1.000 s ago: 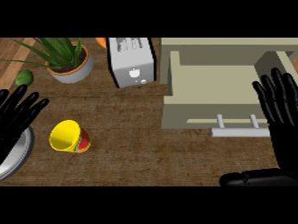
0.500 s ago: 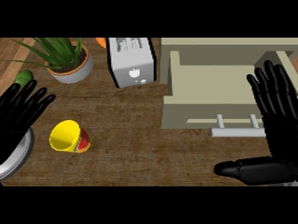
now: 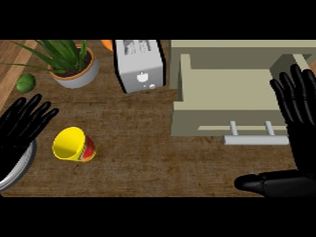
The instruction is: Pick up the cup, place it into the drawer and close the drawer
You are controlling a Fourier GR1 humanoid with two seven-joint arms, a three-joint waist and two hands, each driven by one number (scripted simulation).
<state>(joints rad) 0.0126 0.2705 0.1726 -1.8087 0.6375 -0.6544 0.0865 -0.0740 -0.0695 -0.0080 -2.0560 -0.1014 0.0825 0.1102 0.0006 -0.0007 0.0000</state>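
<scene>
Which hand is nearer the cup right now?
The left hand: it shows just left of the yellow cup. The right hand is over by the open drawer.

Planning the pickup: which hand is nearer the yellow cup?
Left. The left hand hovers just left of the cup; the right hand is far across, over the drawer.

cup (image 3: 72, 144) left on counter, toaster (image 3: 140, 65) behind, open drawer (image 3: 237, 98) right of toaster

Left hand (image 3: 20, 127) higher and nearer the cup (image 3: 74, 144); right hand (image 3: 304, 120) slightly rightward.
</scene>
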